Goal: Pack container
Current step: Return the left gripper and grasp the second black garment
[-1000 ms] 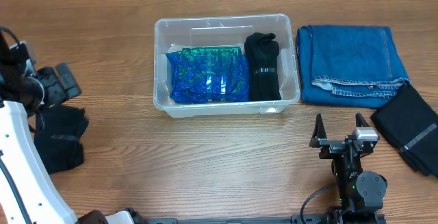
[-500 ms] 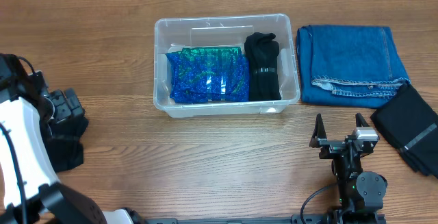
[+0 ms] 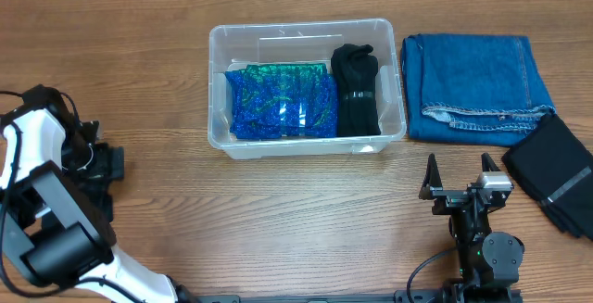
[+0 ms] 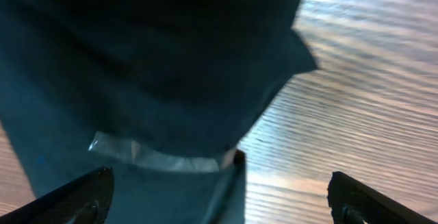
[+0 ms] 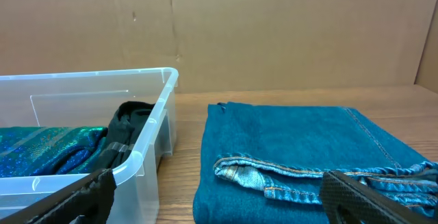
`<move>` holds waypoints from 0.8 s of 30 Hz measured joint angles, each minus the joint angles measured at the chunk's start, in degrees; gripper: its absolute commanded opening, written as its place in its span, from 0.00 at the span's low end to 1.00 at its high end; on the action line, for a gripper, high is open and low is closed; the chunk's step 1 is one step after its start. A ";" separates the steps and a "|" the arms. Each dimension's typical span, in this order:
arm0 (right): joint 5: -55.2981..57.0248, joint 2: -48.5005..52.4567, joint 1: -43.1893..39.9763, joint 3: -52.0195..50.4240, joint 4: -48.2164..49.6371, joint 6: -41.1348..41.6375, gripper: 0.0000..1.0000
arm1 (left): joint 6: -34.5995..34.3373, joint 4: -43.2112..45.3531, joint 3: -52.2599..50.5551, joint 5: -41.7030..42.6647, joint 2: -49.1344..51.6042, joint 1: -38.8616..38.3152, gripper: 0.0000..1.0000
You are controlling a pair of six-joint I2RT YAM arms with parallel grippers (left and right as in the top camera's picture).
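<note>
The clear container point(image 3: 306, 27) stands at the table's middle back and holds a shiny blue-green fabric point(image 3: 283, 104) and a black folded item point(image 3: 357, 90). It also shows in the right wrist view point(image 5: 147, 155). My left gripper point(image 3: 104, 166) is open at the far left, low over a black folded garment point(image 3: 100, 208). In the left wrist view, that garment point(image 4: 137, 59) with its grey band covers only the left part of the space between the spread fingers point(image 4: 219, 207). My right gripper point(image 3: 459, 184) is open and empty at the front right; its fingers point(image 5: 219, 196) point towards the container and jeans.
Folded blue jeans point(image 3: 473, 85) lie right of the container, also in the right wrist view point(image 5: 301, 148). Another black folded garment point(image 3: 556, 169) lies at the right edge. A cardboard wall stands behind the table.
My left arm has swung in and down, bringing its gripper low over the black garment at the left. The right arm and the container's contents have not moved.
</note>
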 measured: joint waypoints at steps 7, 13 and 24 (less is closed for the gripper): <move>0.02 0.00 0.00 0.00 0.00 0.00 1.00 | 1.27 2.86 -0.04 -3.45 3.80 0.00 0.97; -0.02 0.00 0.00 0.00 -0.07 -0.04 1.00 | 0.98 10.10 -0.04 -6.03 4.17 0.00 0.58; 0.00 0.00 0.00 0.00 0.00 0.00 1.00 | -6.32 13.40 -0.04 -5.46 4.17 -0.22 0.04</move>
